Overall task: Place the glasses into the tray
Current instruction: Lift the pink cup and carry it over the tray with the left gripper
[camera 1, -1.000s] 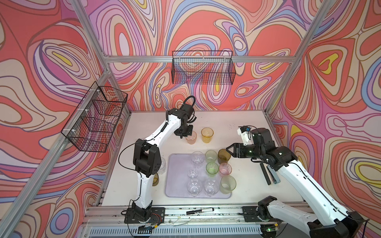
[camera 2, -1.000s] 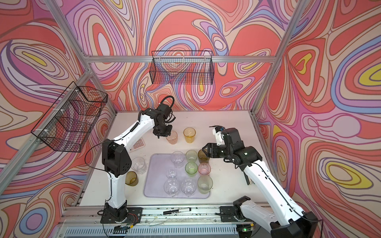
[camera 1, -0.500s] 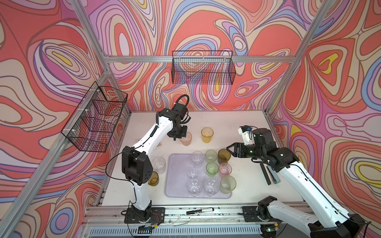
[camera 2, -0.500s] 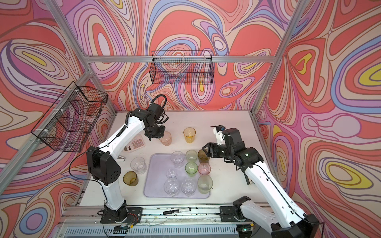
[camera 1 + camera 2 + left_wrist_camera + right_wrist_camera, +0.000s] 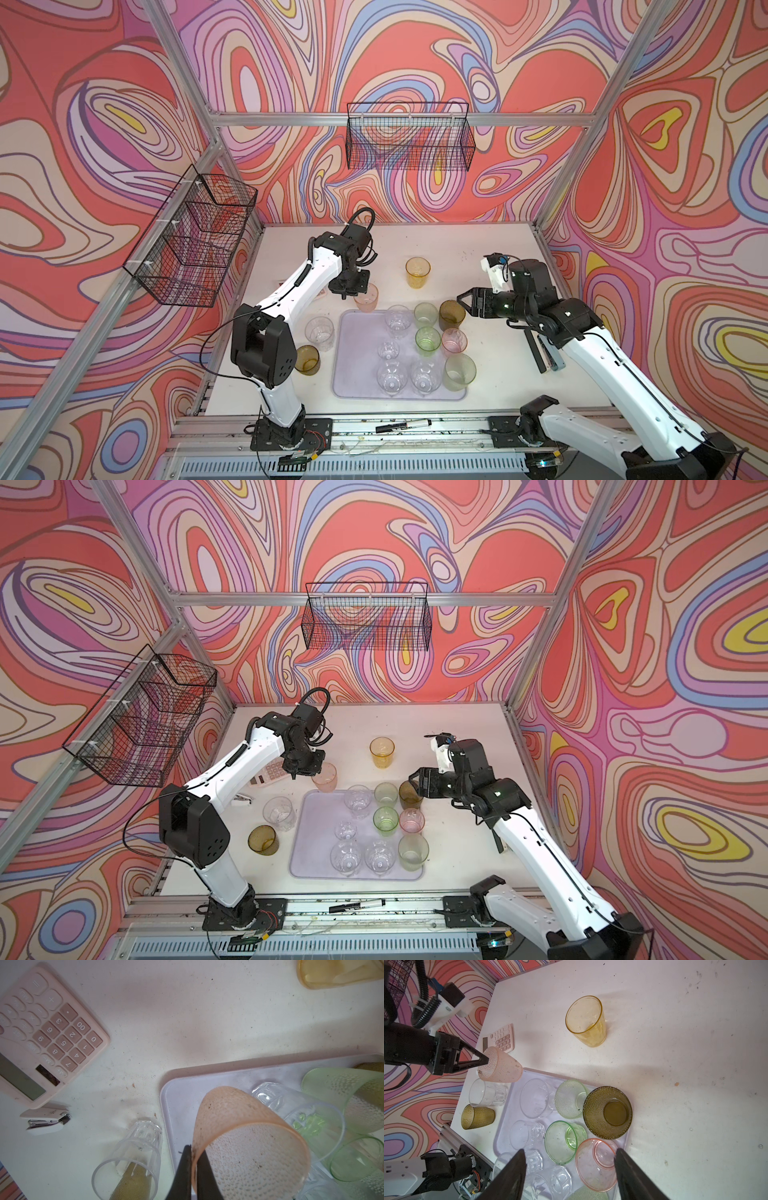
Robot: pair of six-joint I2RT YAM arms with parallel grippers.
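Your left fingers [image 5: 182, 1176] pinch the rim of the dimpled peach translucent tumbler [image 5: 245, 1136], tilted at the corner of the pale lavender tray [image 5: 182, 1105]. It looks light and stiff, and likely to swing. Your right fingers [image 5: 512, 1176] hang spread.

The tray [image 5: 357, 332] lies near the front edge of the tabletop [image 5: 478, 249], about midway along it. Nine glasses [image 5: 428, 338] stand in it, crowded toward its right side. A tilted glass [image 5: 365, 297] is over its back left corner. Just left of the tray stand a rear glass [image 5: 319, 333] and, before it, a front glass [image 5: 306, 359]. A lone glass [image 5: 417, 272] stands behind the tray. A calculator [image 5: 270, 773] and a stapler [image 5: 243, 798] lie toward the left edge.
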